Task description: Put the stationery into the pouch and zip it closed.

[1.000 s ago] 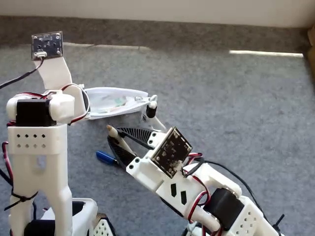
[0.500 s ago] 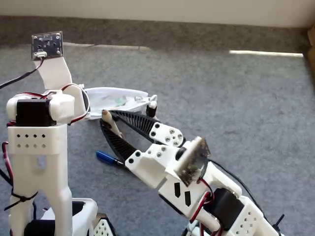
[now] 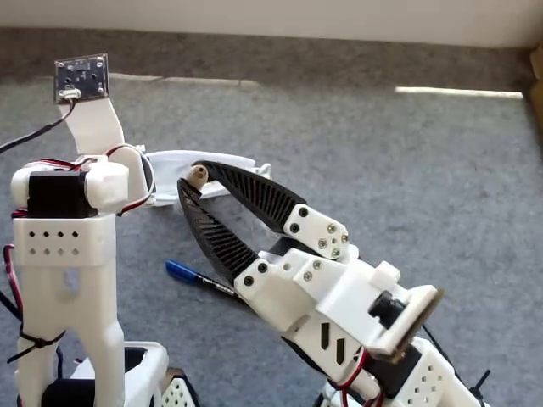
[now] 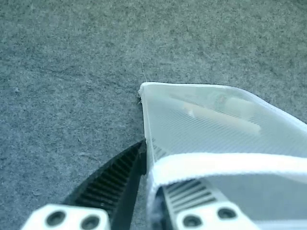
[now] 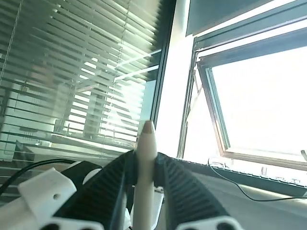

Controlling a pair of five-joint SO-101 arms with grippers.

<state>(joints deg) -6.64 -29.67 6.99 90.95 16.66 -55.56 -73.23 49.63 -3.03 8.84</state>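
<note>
Looking down, the right gripper (image 3: pixel 191 182) clamps a pale pen (image 3: pixel 198 174) above the pouch (image 3: pixel 165 158) toward the table's (image 3: pixel 424 170) left edge, with a blue pen (image 3: pixel 182 271) nearer the front edge; left wrist view: the left gripper (image 4: pixel 146 158) pinches the pouch's (image 4: pixel 216 129) rim; right wrist view: jaws narrow around the pale pen (image 5: pixel 145 143).

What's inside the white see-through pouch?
Through the pouch mesh, pale stick-shaped things show; what they are is unclear. Its white rim band covers what lies nearer the left gripper.
</note>
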